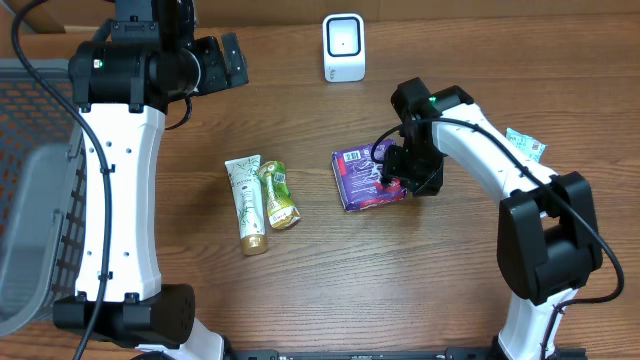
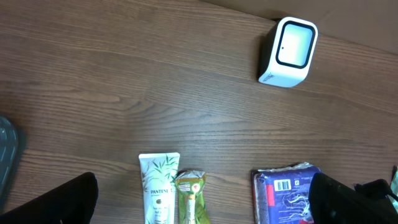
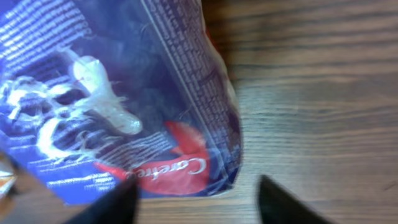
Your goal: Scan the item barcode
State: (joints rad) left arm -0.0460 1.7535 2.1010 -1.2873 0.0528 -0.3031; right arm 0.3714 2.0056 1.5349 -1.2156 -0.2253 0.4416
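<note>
While the pack lies flat on the bench, right of centre, its longer side is seen running roughly left to right, slightly skewed. The printed face is turned up, and a barcode is shown at the far left corner, on the edge nearer the scanner. The scanner stands upright at the far side of the bench, well apart from the pack.

The right claw is lowered at the pack's right edge with its fingers spread; nothing is pinched, and the pack is seen close up, filling much of the wrist view. The left claw is held high over the far left of the bench, also spread wide and empty.

A tube and a sachet lie side by side left of the pack, their long axes running front to back. A basket is seen at the left edge.
</note>
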